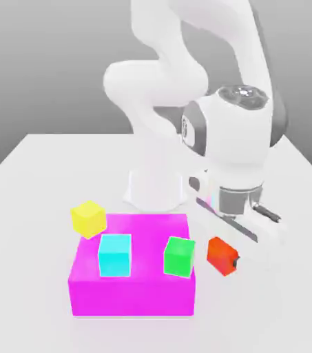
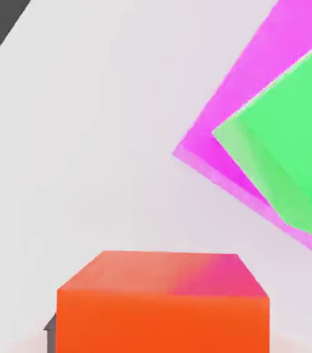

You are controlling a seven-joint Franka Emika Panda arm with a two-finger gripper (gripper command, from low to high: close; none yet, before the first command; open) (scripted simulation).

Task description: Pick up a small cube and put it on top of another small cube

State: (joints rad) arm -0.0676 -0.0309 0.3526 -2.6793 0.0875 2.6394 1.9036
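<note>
Holding the orange-red cube pinched narrow in the gripper, lifted just beside the green cube. Green cube and cyan cube sitting on the magenta block, well apart from each other; yellow cube at its far corner, farthest from the fingers. No containers anywhere. Risks: grip looks off-centre, so could slip or twist on transfer; carrying too low would clip the green cube's edge and shove it; releasing off-centre would tip the stack.
</note>
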